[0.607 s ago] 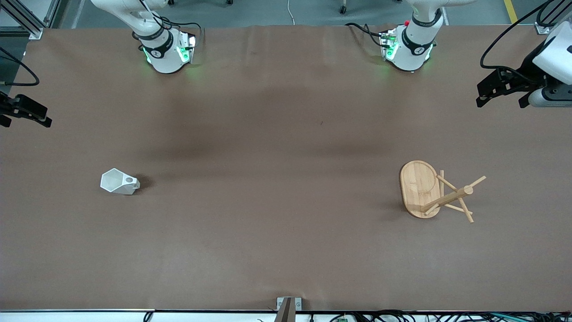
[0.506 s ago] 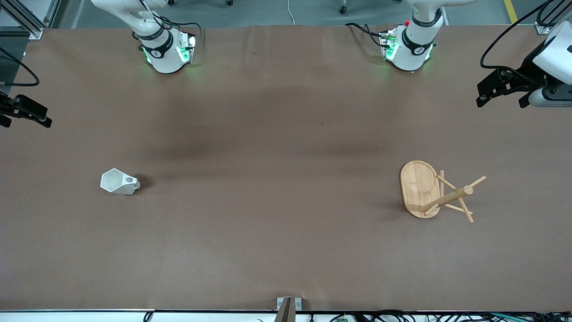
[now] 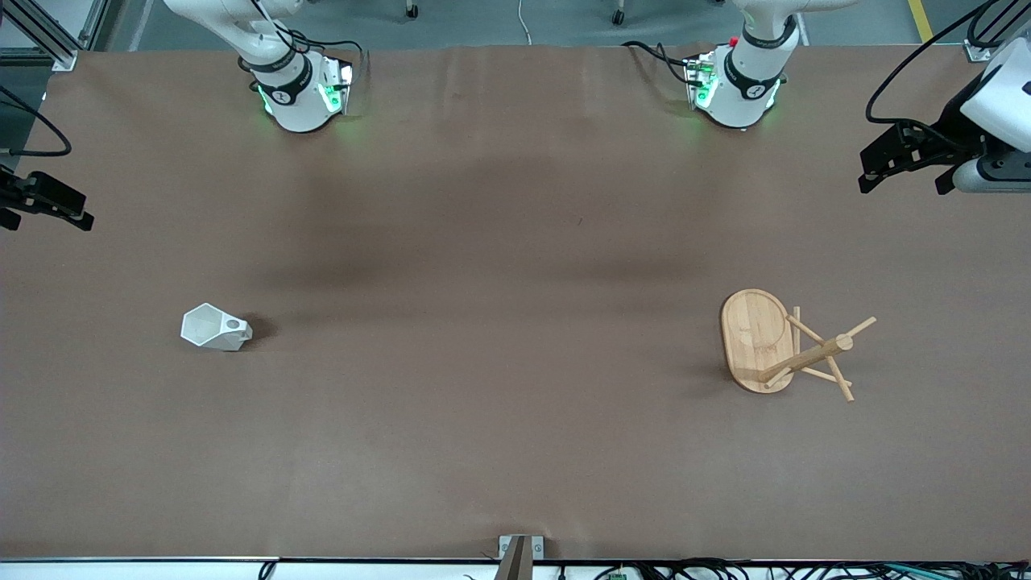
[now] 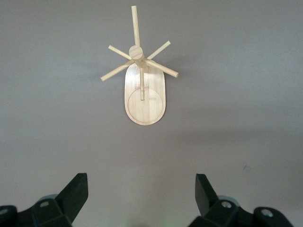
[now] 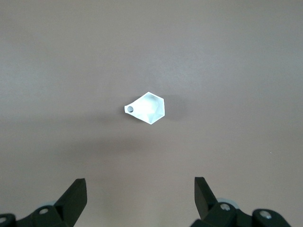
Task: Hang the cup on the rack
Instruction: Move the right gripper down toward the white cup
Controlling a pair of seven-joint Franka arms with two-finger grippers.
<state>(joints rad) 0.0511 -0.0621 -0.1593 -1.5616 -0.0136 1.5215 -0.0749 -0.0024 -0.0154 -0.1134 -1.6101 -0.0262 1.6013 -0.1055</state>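
A: So, where does everything sit?

B: The white faceted cup (image 3: 214, 328) stands on the table toward the right arm's end; the bamboo mug rack (image 3: 785, 345) stands well apart, toward the left arm's end.

A: And the grippers?

B: Both are spread wide, holding nothing. The right gripper (image 5: 140, 198) hangs high over the cup, the left gripper (image 4: 141, 196) over the rack, probably so each arm can work its own piece.

counter (image 3: 499, 266): I see a brown cover over it, lightly creased
bracket (image 3: 519, 548): small metal piece at counter's near edge
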